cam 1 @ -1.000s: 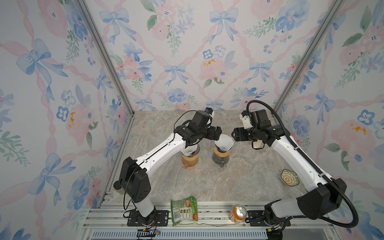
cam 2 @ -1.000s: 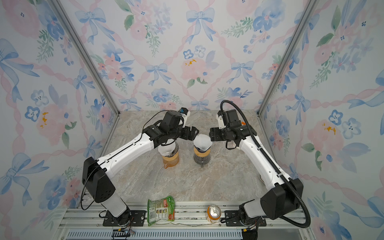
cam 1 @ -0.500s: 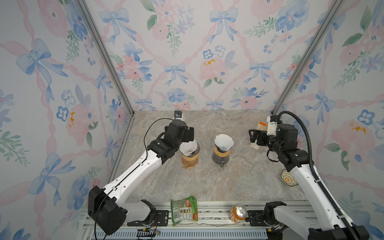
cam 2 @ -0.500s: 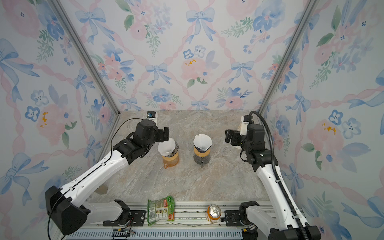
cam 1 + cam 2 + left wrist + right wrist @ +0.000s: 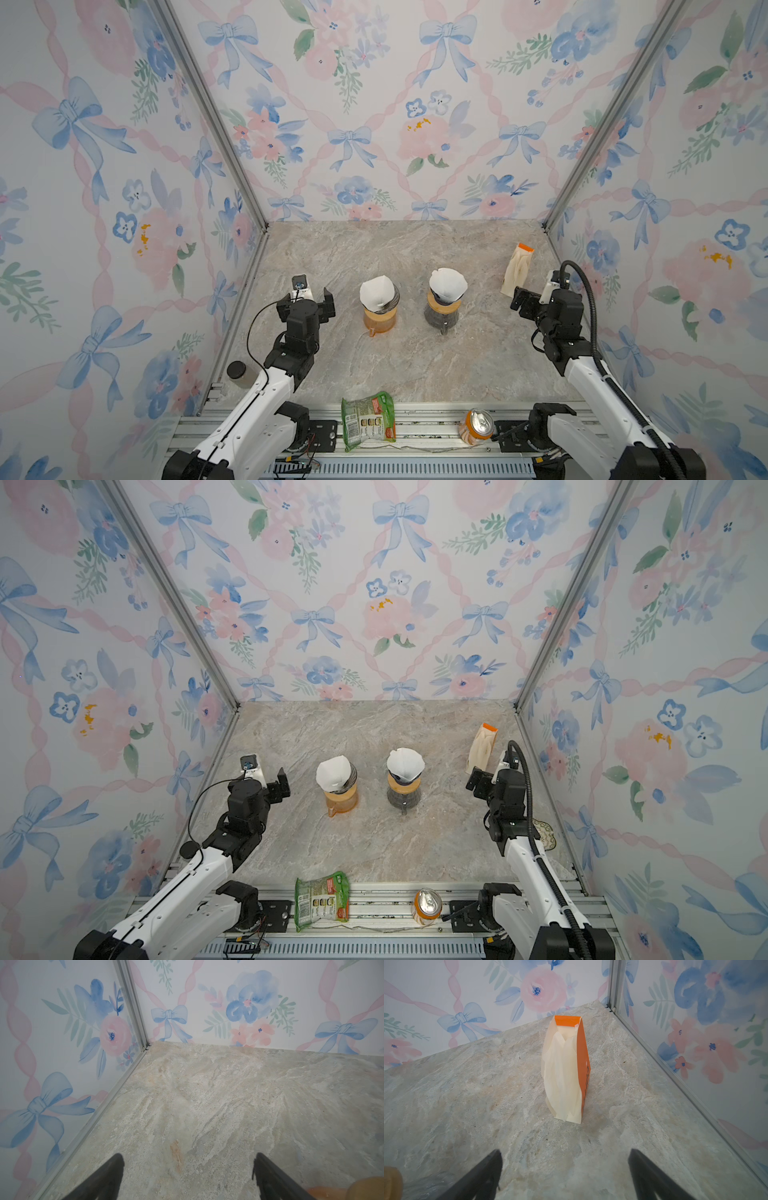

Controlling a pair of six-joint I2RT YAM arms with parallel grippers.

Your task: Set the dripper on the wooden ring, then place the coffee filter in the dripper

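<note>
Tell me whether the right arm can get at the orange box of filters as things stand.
Probably yes. The right end effector is open and faces the box of filters, which stands upright just ahead; only bare table lies between them.

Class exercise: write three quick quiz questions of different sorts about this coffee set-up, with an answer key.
1. Fill in: the left gripper and right gripper both stand ____.
2. True or false: the dripper on the orange carafe holds a white filter.
3. Nearest the orange filter box: A left gripper, B right gripper, C soda can?
Key: 1 open; 2 true; 3 B.
</note>
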